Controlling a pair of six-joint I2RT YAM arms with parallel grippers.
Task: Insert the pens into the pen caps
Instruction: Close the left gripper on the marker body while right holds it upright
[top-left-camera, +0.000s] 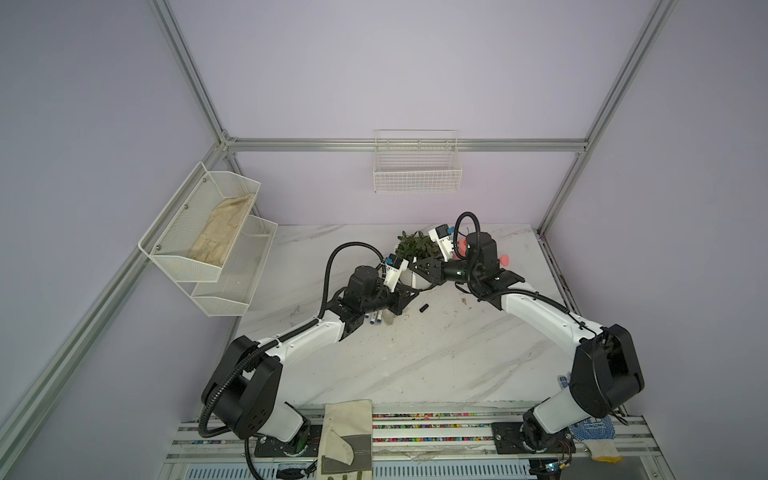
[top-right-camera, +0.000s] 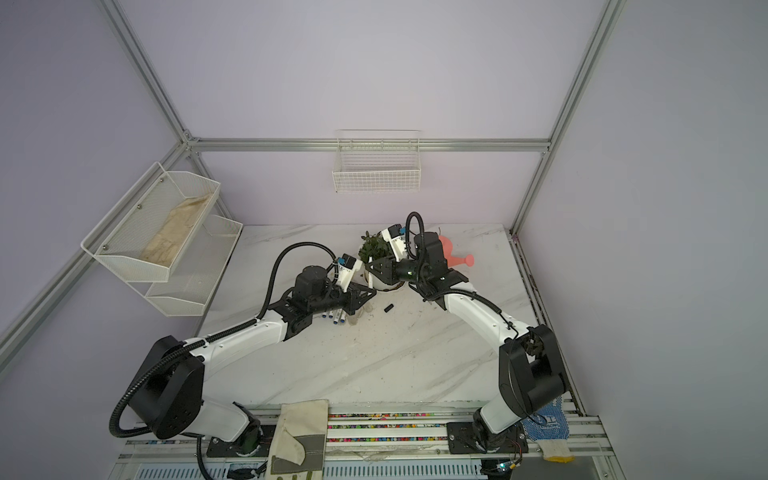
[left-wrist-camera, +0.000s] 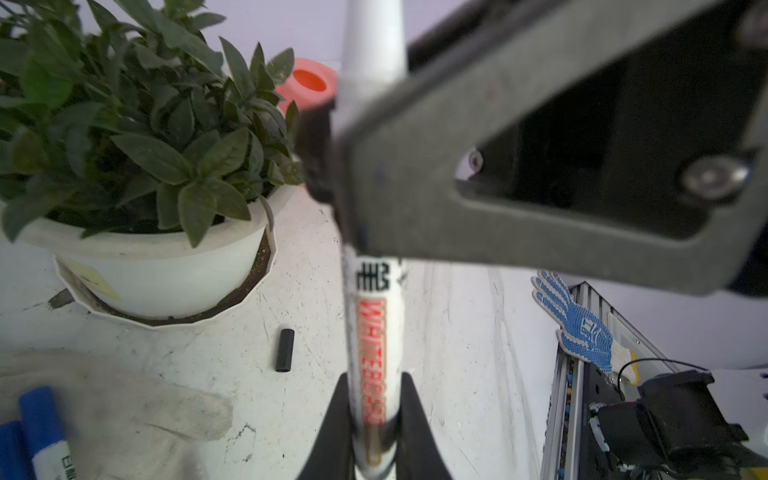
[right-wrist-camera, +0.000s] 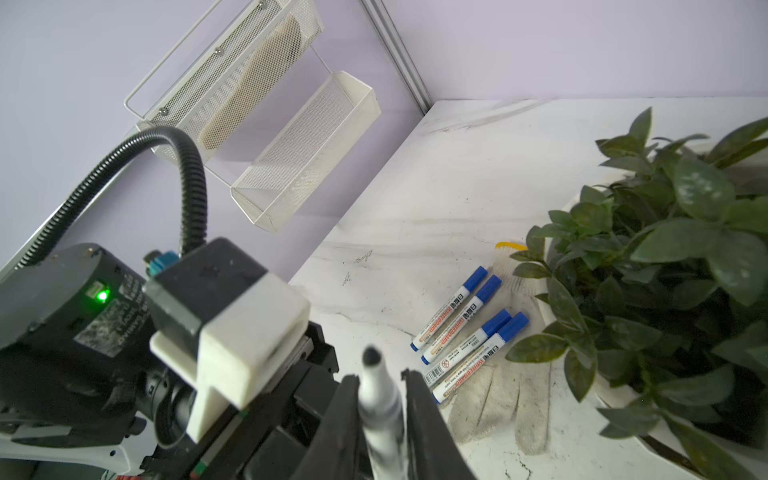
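Pen (left-wrist-camera: 374, 324) lettered "WHITEBOARD" is being pinched by the left gripper (left-wrist-camera: 375, 380) over a marble-look table (left-wrist-camera: 457, 332) between lilac walls (right-wrist-camera: 540, 41). The right gripper (right-wrist-camera: 380, 374) is flanking the same pen, grip unclear.

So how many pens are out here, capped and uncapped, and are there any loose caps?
Blue-capped pens: 4
Uncapped pen: 1
Loose black cap: 1
Total: 6
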